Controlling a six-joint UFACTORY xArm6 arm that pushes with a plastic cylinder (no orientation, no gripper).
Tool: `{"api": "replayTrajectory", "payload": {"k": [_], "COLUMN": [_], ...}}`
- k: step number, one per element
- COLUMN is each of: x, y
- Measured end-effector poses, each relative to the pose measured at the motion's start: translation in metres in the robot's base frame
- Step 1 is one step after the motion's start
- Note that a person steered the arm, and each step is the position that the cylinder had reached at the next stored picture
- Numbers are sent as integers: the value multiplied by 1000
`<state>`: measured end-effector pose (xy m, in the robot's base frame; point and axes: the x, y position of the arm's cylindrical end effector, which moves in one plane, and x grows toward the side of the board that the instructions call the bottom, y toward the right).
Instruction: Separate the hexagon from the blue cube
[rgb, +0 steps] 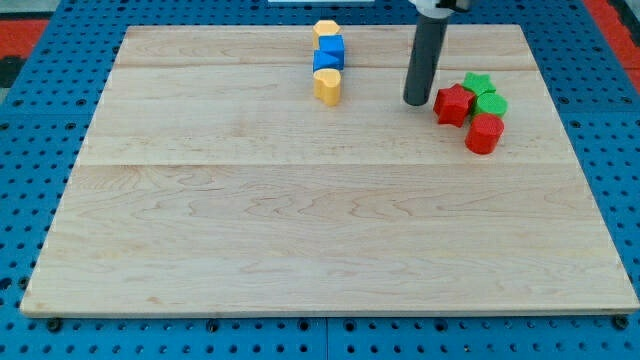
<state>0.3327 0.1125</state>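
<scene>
Tip (416, 102), bare, grasping nothing, is moving slowly right of blue cube (329, 48); touching yellow hexagon (325, 29) judged light, rigid, pushable on its side face.

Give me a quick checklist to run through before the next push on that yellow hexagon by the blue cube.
1. My tip in view: ok, right of the stack.
2. Yellow hexagon found: ok, at the top of the stack.
3. Hexagon apart from blue cube: not ok, they touch.
4. Path from tip to hexagon free: ok.
5. Tip clear of red star: cannot tell, very close.
6. Blue cube clear of second blue block: not ok, touching.
</scene>
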Motion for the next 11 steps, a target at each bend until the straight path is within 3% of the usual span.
{"api": "replayTrajectory", "payload": {"k": [4, 7, 8, 9, 11], "x": [-33, -99, -123, -130, -100], "y": [-5, -15, -71, -82, -241]}}
